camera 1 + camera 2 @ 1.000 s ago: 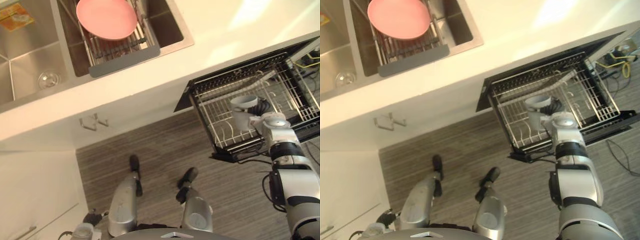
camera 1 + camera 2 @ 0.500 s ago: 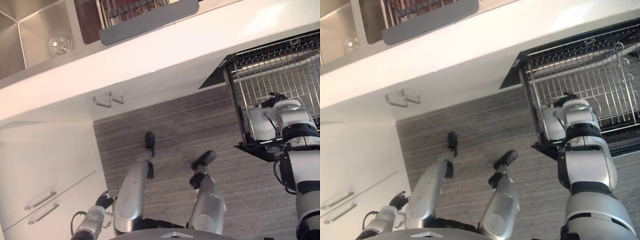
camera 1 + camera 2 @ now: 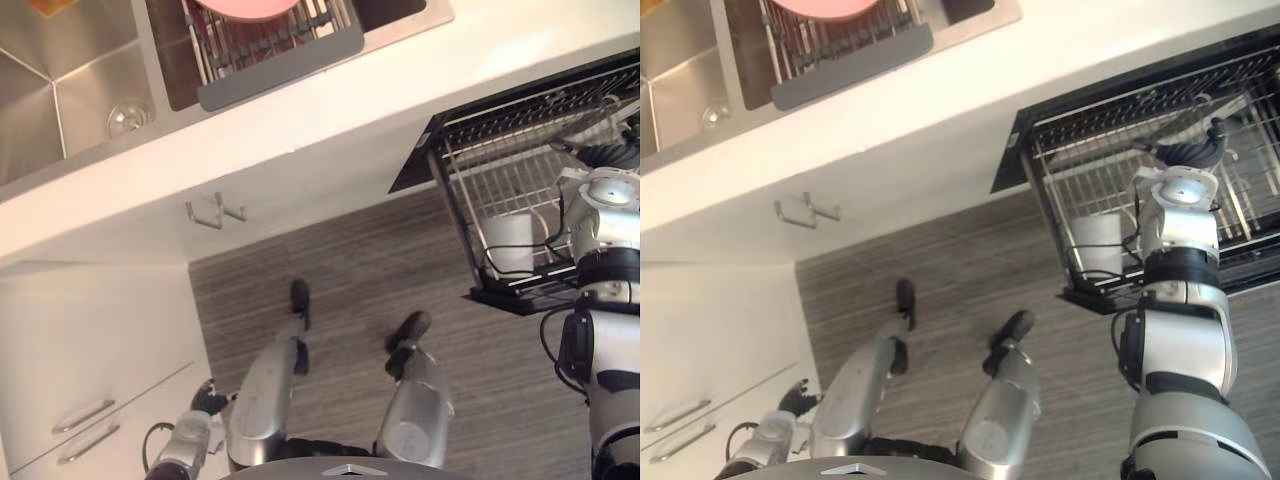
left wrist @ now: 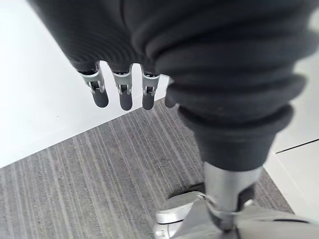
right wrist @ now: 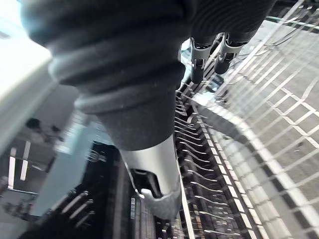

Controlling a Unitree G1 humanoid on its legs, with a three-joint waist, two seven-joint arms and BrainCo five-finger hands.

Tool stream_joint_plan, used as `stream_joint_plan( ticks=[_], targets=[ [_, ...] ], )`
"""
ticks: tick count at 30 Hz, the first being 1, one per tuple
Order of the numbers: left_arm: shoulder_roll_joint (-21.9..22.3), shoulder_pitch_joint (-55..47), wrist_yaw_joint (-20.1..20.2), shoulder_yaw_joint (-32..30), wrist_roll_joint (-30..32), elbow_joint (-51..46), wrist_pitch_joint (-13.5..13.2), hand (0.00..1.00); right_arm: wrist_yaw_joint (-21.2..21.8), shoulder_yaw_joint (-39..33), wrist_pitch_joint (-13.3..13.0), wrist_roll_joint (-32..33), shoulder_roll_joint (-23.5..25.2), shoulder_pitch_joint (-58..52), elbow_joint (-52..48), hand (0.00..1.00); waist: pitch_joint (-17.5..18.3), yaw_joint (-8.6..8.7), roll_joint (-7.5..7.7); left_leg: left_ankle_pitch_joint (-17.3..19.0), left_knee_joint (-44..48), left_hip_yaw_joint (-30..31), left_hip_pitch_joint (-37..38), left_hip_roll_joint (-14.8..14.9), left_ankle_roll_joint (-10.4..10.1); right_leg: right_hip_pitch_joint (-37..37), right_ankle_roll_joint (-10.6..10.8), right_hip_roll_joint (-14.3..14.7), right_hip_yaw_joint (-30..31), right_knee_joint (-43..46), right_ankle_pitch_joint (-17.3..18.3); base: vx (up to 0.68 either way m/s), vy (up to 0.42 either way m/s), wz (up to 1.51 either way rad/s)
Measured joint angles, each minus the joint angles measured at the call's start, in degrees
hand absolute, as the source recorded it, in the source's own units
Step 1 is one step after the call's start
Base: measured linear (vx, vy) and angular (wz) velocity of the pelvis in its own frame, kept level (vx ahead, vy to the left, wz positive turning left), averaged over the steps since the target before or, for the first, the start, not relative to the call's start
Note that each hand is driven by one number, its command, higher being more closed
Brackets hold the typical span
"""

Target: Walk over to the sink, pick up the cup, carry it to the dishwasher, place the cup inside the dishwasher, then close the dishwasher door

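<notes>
The white cup [image 3: 510, 243] lies on its side in the near left corner of the pulled-out dishwasher's wire rack [image 3: 500, 170], with nothing holding it. My right hand [image 3: 603, 155] hovers over the rack, beyond and to the right of the cup and apart from it. In the right wrist view its fingers [image 5: 209, 52] hang relaxed above the rack wires and hold nothing. My left hand [image 3: 207, 399] hangs low at my left side by the white drawers, with its fingers [image 4: 122, 94] straight over the floor.
A steel sink [image 3: 80, 90] is set in the pale counter at upper left, and a dish rack [image 3: 270, 55] in its right basin holds a pink plate [image 3: 245, 6]. White drawers [image 3: 80, 400] stand at lower left. Striped grey floor lies in front of the counter, beside the dishwasher.
My right hand has let go of the cup and moved away over the rack. The cup now lies alone in the rack's corner. The camera view has shifted too.
</notes>
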State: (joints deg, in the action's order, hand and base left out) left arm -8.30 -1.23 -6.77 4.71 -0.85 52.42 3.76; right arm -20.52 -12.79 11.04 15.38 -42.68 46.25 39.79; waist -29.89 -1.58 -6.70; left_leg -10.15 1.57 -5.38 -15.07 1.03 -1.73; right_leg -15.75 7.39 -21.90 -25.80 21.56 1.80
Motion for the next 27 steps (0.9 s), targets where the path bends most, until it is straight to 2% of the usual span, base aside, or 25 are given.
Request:
stream_joint_plan(
  ticks=[3, 5, 8, 11, 14, 16, 17, 19, 20, 22, 23, 27],
  targets=[
    [-0.18, -2.14, 0.03, -1.61, -0.04, -0.14, 2.18, 0.0, 0.71, -3.73, 0.28, 2.69, 6.42, -10.33, -7.73, 0.0, 1.66, 0.32, 3.0, 0.25, -1.19, 1.05, 6.46, 0.75, -1.5, 5.08, 0.13, 0.2, -0.27, 3.21, 4.32, 0.02, -0.18, 0.06],
    [-0.18, -4.63, -0.09, -2.5, -0.03, -0.04, 3.28, 0.0, 1.85, -4.01, 0.33, 3.44, 9.6, -16.11, -11.36, 0.0, 5.25, 0.92, 4.18, 0.42, -2.37, 1.08, 8.55, 1.36, -2.0, 6.43, 0.28, 0.63, -0.3, 3.75, 6.17, 0.03, -0.177, -0.07],
    [-0.32, -7.66, -0.06, -3.23, -0.05, 0.09, 4.04, 0.0, 5.01, -6.12, -0.21, 6.07, 13.75, -24.31, -18.74, 0.0, 9.42, 1.85, 4.98, 1.32, -2.85, 0.62, 11.56, 2.33, -2.82, 9.15, 0.77, 2.0, 0.51, 3.06, 6.92, 0.07, -0.157, -0.16],
    [-0.28, -9.28, 0.09, -3.67, -1.73, 1.19, 4.78, 0.0, 9.4, -7.09, -2.97, 9.49, 18.72, -32.76, -29.89, 0.0, 12.98, 2.57, 5.29, 2.73, -2.57, -0.82, 14.78, 3.66, -3.29, 12.06, 0.72, 3.83, 1.93, 1.26, 7.01, 0.07, -0.095, -0.32],
    [-0.12, -10.05, 1.06, -4.62, -5.97, 2.46, 5.18, 0.0, 16.07, -7.81, -10.15, 11.27, 24.35, -38.57, -40.69, 0.0, 16.0, 3.51, 5.75, 4.17, -1.71, -1.8, 17.45, 4.78, -3.76, 15.18, 0.56, 5.57, 2.74, -0.69, 6.92, 0.05, -0.058, -0.23],
    [0.03, -10.08, 1.09, -4.62, -7.45, 2.46, 5.06, 0.0, 18.61, -7.82, -12.21, 13.26, 25.33, -39.55, -45.06, 0.0, 16.6, 3.62, 5.86, 4.76, -1.36, -1.92, 18.18, 5.43, -3.92, 16.62, 0.45, 6.25, 2.82, -1.64, 6.84, 0.01, -0.013, -0.06],
    [0.06, -10.09, 1.78, -4.61, -7.94, 2.48, 4.94, 0.0, 20.45, -8.1, -14.24, 15.88, 26.37, -39.68, -48.67, 0.0, 17.35, 3.74, 6.08, 5.66, -0.75, -2.33, 18.16, 5.71, -3.48, 18.02, 0.36, 6.58, 2.27, -2.59, 6.83, -0.03, -0.015, 0.05],
    [-0.08, -10.16, 2.42, -4.66, -7.84, 2.49, 4.79, 0.0, 21.59, -8.22, -16.22, 17.3, 27.0, -39.73, -51.48, 0.0, 18.43, 3.71, 6.41, 6.27, -0.24, -2.91, 17.96, 5.87, -2.86, 18.8, 0.58, 6.79, 1.52, -3.2, 6.5, -0.02, -0.014, 0.17],
    [-0.24, -9.95, 2.9, -4.62, -7.7, 2.55, 4.43, 0.0, 22.13, -8.39, -17.66, 18.87, 27.31, -39.78, -53.5, 0.0, 19.2, 3.93, 6.61, 6.98, 0.24, -6.53, 17.93, 6.57, -1.52, 19.95, 0.78, 6.47, 0.17, -4.17, 6.15, 0.03, -0.01, 0.36],
    [-0.23, -9.88, 3.49, -4.6, -6.62, 2.89, 3.92, 0.0, 23.53, -9.63, -19.58, 21.23, 27.47, -39.84, -55.39, 0.0, 20.08, 4.62, 7.05, 6.36, 0.73, -12.19, 17.68, 7.56, -1.03, 21.02, 1.36, 5.3, -1.96, -4.46, 5.88, 0.05, 0.033, 0.6],
    [-0.14, -9.73, 3.77, -4.58, -6.13, 2.92, 3.75, 0.0, 24.24, -10.07, -19.9, 23.14, 27.53, -39.85, -55.6, 0.0, 20.59, 4.54, 6.5, 5.91, 0.96, -12.16, 17.54, 6.84, -1.23, 21.59, 1.85, 4.2, -2.76, -4.23, 5.86, 0.05, 0.075, 0.53],
    [-0.18, -9.52, 5.9, -3.95, -6.34, 3.52, 3.73, 0.0, 25.33, -8.82, -19.36, 27.38, 28.99, -40.28, -55.56, 0.0, 20.85, 3.69, 7.19, 6.98, 0.99, -11.99, 17.11, 3.44, -1.01, 21.92, 4.32, 0.52, -3.43, -3.78, 6.2, 0.04, 0.124, 0.25]
  ],
)
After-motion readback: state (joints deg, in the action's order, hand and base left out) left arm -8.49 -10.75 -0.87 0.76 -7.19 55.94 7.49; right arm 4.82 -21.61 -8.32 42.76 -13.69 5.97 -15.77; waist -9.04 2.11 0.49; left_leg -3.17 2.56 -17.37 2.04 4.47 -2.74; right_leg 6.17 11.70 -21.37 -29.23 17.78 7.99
